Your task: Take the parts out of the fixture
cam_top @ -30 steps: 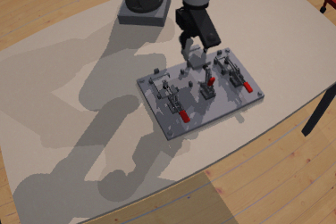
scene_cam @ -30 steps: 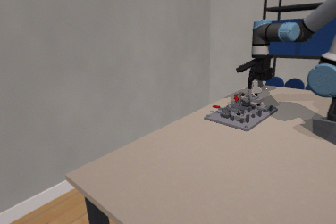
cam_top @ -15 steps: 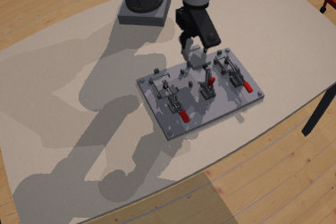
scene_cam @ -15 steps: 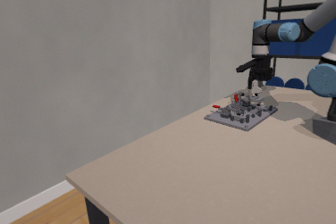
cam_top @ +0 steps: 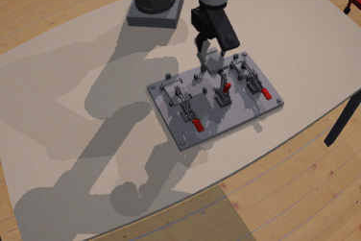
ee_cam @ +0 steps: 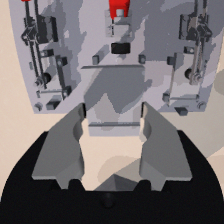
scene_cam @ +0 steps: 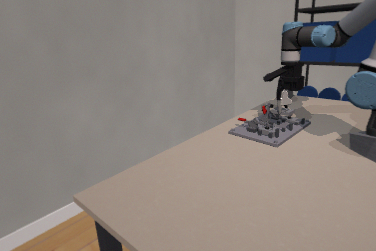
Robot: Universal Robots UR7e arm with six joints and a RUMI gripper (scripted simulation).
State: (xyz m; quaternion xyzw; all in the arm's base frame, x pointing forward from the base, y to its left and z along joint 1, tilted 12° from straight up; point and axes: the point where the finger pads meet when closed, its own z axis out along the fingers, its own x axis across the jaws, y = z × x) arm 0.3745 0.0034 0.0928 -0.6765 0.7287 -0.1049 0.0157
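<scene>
My gripper [cam_top: 211, 54] [scene_cam: 280, 100] [ee_cam: 113, 103] is shut on a pale grey sheet part [cam_top: 211, 62] [scene_cam: 286, 100] [ee_cam: 112, 82] with bent edges. It holds the part raised above the back edge of the grey fixture plate [cam_top: 211, 126] [scene_cam: 257, 138] [ee_cam: 75, 30]. The middle clamp's red handle [cam_top: 228, 86] [scene_cam: 264, 110] [ee_cam: 119, 7] stands up. In the wrist view, thin-edged grey parts [ee_cam: 54, 84] [ee_cam: 181, 82] seem to sit at both side stations, under the clamp arms. Their outlines blend with the plate.
The side clamps' red handles [cam_top: 198, 125] [cam_top: 266, 93] lie low toward the front. Several short pins and blocks stand on the plate. The robot's base [cam_top: 156, 13] is behind the fixture on the beige table [cam_top: 288, 33] [scene_cam: 200, 184]. A table edge runs in front.
</scene>
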